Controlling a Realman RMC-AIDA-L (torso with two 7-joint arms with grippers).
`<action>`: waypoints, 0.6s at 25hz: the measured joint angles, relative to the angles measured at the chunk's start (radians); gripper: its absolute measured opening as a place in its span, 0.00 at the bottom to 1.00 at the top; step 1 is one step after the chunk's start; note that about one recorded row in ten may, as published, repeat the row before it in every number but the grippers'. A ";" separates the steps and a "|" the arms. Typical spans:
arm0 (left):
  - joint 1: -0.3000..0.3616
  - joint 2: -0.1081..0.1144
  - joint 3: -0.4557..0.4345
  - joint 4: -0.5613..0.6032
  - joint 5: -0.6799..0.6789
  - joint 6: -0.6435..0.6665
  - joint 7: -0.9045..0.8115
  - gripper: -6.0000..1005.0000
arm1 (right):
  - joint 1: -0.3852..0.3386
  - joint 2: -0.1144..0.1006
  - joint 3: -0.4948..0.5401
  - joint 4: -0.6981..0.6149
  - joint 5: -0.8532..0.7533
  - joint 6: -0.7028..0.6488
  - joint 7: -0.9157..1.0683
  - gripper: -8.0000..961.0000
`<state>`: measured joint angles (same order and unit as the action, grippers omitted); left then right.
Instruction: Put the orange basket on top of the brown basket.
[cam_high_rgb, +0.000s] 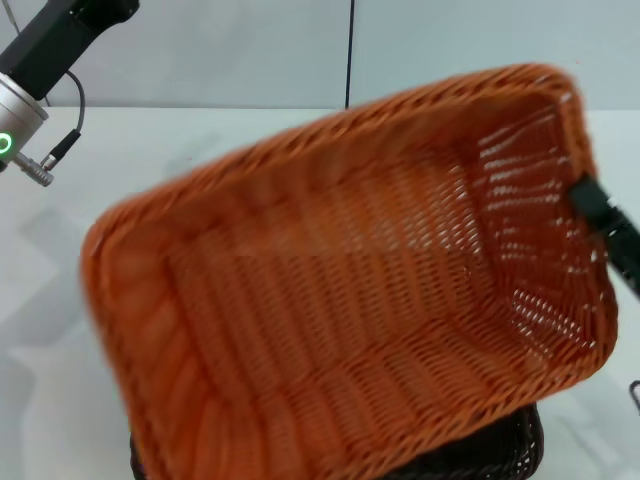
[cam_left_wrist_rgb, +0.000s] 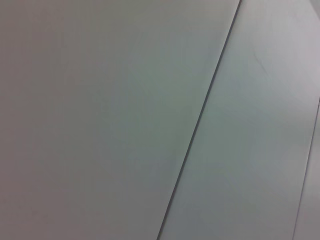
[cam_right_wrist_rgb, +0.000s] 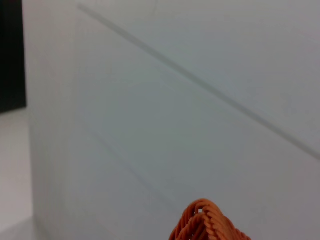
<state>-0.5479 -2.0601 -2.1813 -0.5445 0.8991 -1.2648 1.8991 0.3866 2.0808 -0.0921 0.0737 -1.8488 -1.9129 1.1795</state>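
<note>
The orange basket (cam_high_rgb: 350, 300) fills most of the head view, lifted and tilted with its open side toward the camera. My right gripper (cam_high_rgb: 594, 206) is shut on its right-hand rim, one black finger showing over the braided edge. A bit of that orange rim (cam_right_wrist_rgb: 205, 225) shows in the right wrist view. The brown basket (cam_high_rgb: 480, 455) sits on the table under the orange one, and only part of it shows at the bottom of the head view. My left arm (cam_high_rgb: 40, 70) is raised at the upper left, its gripper out of frame.
The white table (cam_high_rgb: 60, 280) extends to the left and behind the baskets. A pale wall with a dark vertical seam (cam_high_rgb: 351, 50) stands at the back. The left wrist view shows only wall panels (cam_left_wrist_rgb: 100, 120).
</note>
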 joint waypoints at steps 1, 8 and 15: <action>0.000 0.000 0.000 0.000 0.000 0.000 0.000 0.86 | -0.005 0.000 -0.002 0.023 -0.028 -0.025 -0.094 0.24; -0.001 0.000 0.003 0.000 0.000 0.001 0.000 0.86 | -0.029 -0.003 -0.011 0.065 -0.042 -0.063 -0.234 0.28; -0.014 -0.001 0.000 0.023 -0.003 0.001 0.000 0.86 | -0.067 -0.008 0.000 0.001 -0.039 -0.065 -0.227 0.29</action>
<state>-0.5623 -2.0613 -2.1813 -0.5215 0.8957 -1.2637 1.8990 0.3194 2.0728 -0.0920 0.0744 -1.8876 -1.9779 0.9528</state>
